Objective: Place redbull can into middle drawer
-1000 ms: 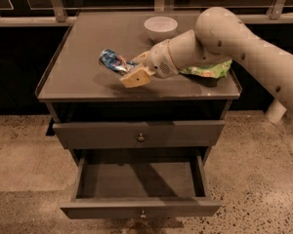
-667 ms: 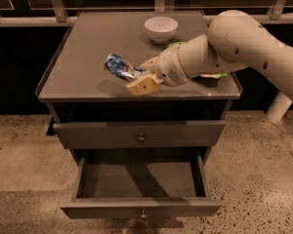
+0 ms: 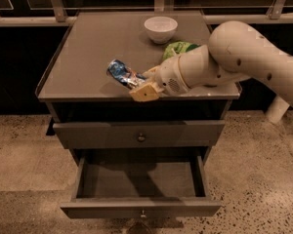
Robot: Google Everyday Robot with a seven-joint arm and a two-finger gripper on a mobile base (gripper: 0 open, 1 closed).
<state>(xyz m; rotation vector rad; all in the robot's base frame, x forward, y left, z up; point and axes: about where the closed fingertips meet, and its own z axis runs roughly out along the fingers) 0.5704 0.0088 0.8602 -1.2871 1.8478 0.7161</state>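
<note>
The redbull can [image 3: 120, 73], blue and silver, is held tilted just above the front part of the grey cabinet top [image 3: 88, 57]. My gripper [image 3: 139, 84] is shut on the can's right end, with a tan fingertip [image 3: 145, 93] below it. The white arm reaches in from the right. The middle drawer [image 3: 139, 179] is pulled open below the cabinet front, with a bare grey floor and a small knob [image 3: 141, 213] on its front. The can is above and behind the open drawer.
A white bowl [image 3: 160, 28] stands at the back of the cabinet top. A green snack bag [image 3: 178, 48] lies behind my arm. A closed drawer [image 3: 141, 136] sits above the open one. The floor around is speckled stone.
My gripper has carried the can toward the cabinet's front edge and slightly right. The drawers, bowl and bag have not moved.
</note>
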